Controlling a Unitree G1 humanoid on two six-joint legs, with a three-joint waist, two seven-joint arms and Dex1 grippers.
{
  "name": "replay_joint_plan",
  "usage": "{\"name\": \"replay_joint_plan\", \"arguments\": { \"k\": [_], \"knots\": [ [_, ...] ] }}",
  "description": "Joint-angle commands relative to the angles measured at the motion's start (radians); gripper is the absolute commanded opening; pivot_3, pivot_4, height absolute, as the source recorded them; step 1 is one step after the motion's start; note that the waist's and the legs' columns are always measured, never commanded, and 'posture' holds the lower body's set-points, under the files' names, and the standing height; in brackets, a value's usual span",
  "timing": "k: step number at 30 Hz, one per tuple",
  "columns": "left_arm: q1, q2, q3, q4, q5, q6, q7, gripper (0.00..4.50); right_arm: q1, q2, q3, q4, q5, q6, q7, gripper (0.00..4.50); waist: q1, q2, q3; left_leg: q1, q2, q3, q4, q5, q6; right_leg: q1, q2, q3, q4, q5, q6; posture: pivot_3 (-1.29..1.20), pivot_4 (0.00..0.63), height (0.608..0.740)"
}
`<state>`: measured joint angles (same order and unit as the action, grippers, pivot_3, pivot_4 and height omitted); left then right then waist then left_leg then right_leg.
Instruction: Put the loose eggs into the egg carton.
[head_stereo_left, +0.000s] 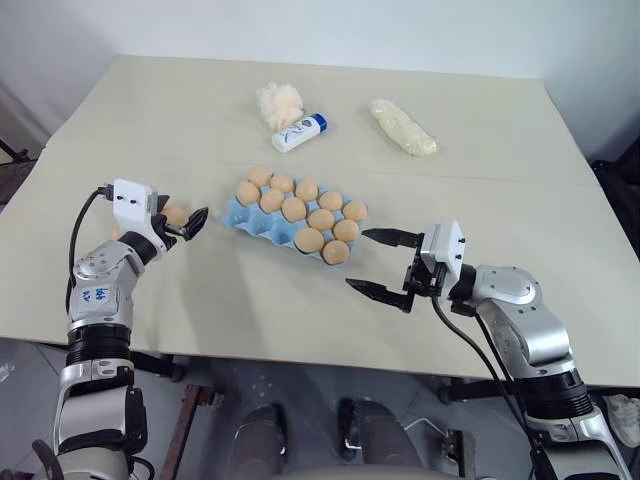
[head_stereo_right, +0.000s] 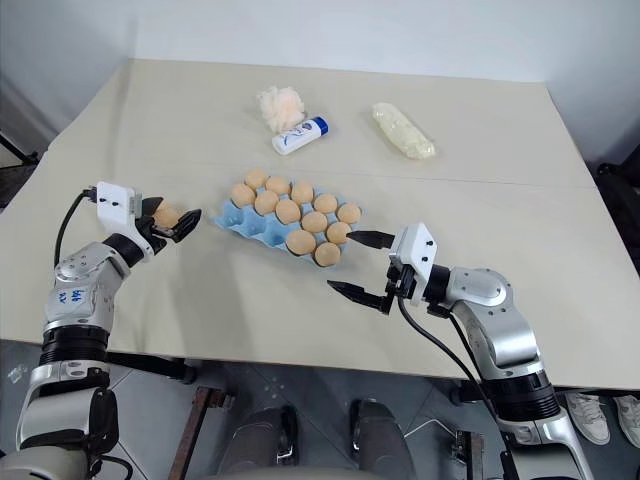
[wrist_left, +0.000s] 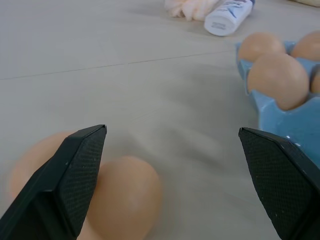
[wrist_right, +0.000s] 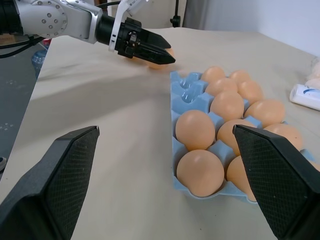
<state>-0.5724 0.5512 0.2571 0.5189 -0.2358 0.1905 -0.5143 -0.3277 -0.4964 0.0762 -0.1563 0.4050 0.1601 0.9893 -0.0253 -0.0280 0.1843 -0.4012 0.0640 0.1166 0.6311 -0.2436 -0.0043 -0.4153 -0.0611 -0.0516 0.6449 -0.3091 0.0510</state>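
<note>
The light blue egg carton (head_stereo_left: 243, 220) lies mid-table and holds several pale orange eggs (head_stereo_left: 294, 208); its cups nearest my left arm are bare. Three loose eggs (wrist_left: 125, 195) rest on the table left of the carton, one partly hidden behind a finger. My left gripper (head_stereo_left: 190, 218) is open and level at these eggs (head_stereo_right: 166, 216), its fingers not touching them and nothing held. My right gripper (head_stereo_left: 356, 260) is open just right of the carton's near end, pointing left at it, holding nothing. The right wrist view shows the carton (wrist_right: 182, 107) and my left gripper (wrist_right: 150, 50) beyond it.
Behind the carton lie a white-and-blue bottle (head_stereo_left: 300, 132) and a pale fluffy ball (head_stereo_left: 280, 103). A pale lumpy bag (head_stereo_left: 403, 127) lies at the back right. The table's near edge (head_stereo_left: 300, 355) runs just below both grippers.
</note>
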Motion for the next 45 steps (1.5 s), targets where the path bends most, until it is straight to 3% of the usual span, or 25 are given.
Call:
{"name": "replay_joint_plan", "arguments": {
  "k": [1,12,22,33,45],
  "knots": [
    [0.007,-0.008,-0.011,-0.007,-0.016,0.054,-0.024,4.49,0.003,0.000,-0.016,-0.026,0.007,-0.011,-0.006,4.50,0.000,0.000,0.000,0.000,0.000,0.000,0.000,0.000,0.000,0.000,0.000,0.000,0.000,0.000,0.000,0.00,0.150,0.740],
    [0.072,-0.015,-0.003,-0.266,-0.157,0.262,-0.119,4.49,0.005,0.001,-0.019,-0.021,0.006,-0.016,-0.011,4.50,-0.002,0.000,0.000,0.002,0.000,0.000,-0.001,0.000,0.000,0.001,0.000,0.001,0.000,0.000,0.000,0.00,0.150,0.740],
    [0.106,-0.008,0.086,-0.375,-0.203,0.143,-0.141,4.49,-0.005,0.016,-0.008,0.002,0.003,-0.026,-0.005,4.50,-0.002,0.000,0.000,0.001,0.000,0.000,-0.001,0.000,0.000,0.001,0.000,0.001,-0.001,0.000,0.000,0.00,0.150,0.740],
    [0.172,0.036,0.051,-0.265,-0.095,0.085,-0.107,4.49,-0.006,0.015,-0.012,0.001,0.001,-0.021,-0.002,4.50,-0.001,0.000,0.000,0.001,0.000,0.000,-0.002,0.000,0.000,0.000,0.000,0.002,-0.001,0.000,-0.001,0.00,0.150,0.740],
    [0.068,-0.003,-0.037,-0.056,-0.032,0.031,-0.110,4.49,-0.008,0.014,-0.014,-0.013,0.002,-0.012,-0.009,4.50,-0.004,0.000,0.000,0.000,0.000,0.000,-0.002,0.000,0.000,0.000,-0.001,0.001,-0.002,0.000,-0.001,0.00,0.150,0.740]
  ]
}}
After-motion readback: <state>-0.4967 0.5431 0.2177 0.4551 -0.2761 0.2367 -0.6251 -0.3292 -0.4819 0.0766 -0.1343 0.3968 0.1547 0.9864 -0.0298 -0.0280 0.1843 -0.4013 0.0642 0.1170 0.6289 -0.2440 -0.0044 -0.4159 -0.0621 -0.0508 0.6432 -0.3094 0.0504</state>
